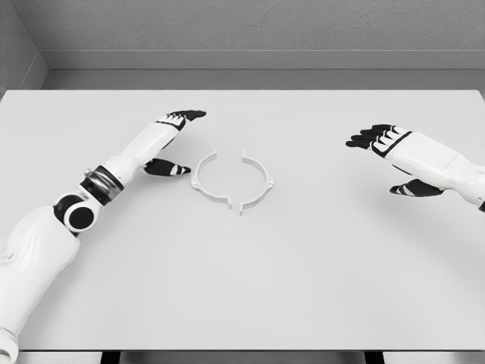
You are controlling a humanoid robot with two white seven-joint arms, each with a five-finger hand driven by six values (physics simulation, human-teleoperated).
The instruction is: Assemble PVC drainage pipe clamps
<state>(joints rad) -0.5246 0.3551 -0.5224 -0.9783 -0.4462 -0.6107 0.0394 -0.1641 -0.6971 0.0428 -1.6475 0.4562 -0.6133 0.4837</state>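
Clamp halves [231,180] are laid on the table [303,288] a little left of its centre: two white half-rings facing each other, ends near but offset, not seen to be joined. Left half [206,182] and right half [258,182] are taken as the landmark pair.

Left hand [170,144] is held just left of the clamp halves, fingers spread and relaxed, thumb tip near the left half but not seen touching; nothing is gripped. Right hand [390,152] is held well apart to the right of the clamp halves, also released and empty.

Step judged: pre-grasp, assembly not yet done. Next move is judged to call for the left half to be pinched or steadied, the right hand to be brought across to the right half, ends to be aligned and pressed shut.

Surface is plain white, flat, matte. Grey wall [250,30] is seen behind the clamp halves, beyond the table's far edge.
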